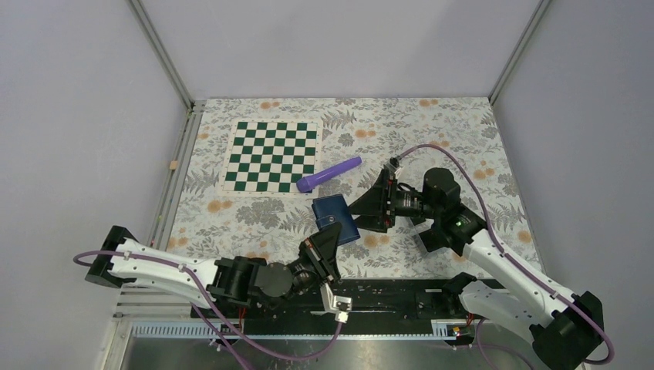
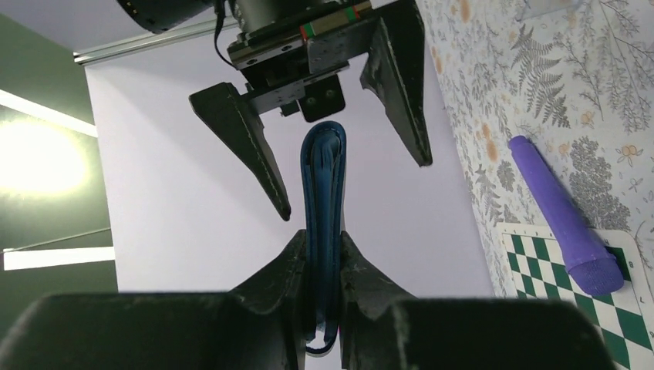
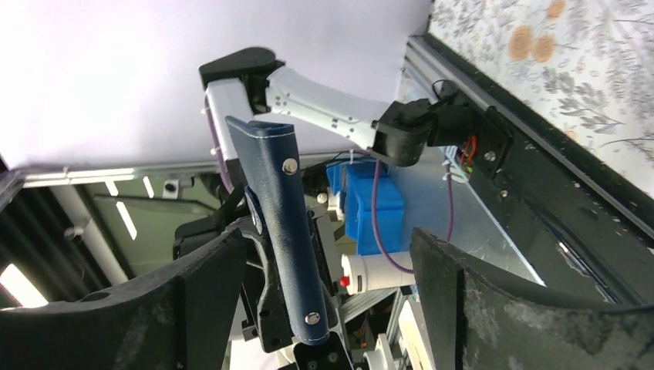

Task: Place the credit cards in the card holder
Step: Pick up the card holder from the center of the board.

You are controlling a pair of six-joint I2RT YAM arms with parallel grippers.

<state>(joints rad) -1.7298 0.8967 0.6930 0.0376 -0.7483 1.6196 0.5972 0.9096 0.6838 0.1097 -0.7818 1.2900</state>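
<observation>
The card holder (image 3: 281, 223) fills the middle between the right gripper's (image 3: 325, 239) spread fingers — gaps either side.

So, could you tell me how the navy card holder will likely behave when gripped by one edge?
The card holder is probably stiff: it stands straight out from the left gripper without sagging. Its smooth leathery cover might slip if pinched lightly.

We see our left gripper (image 2: 324, 247) pinching the near edge of the navy card holder (image 2: 324, 185), which stands folded and edge-on between the two fingers. At the holder's far end the right gripper (image 2: 352, 185) has its fingers spread wide to either side, touching neither face. Off to the right, a purple cylinder (image 2: 559, 212) lies on the floral cloth (image 2: 540, 69), its rounded end at the corner of the chessboard mat (image 2: 617, 308).
</observation>
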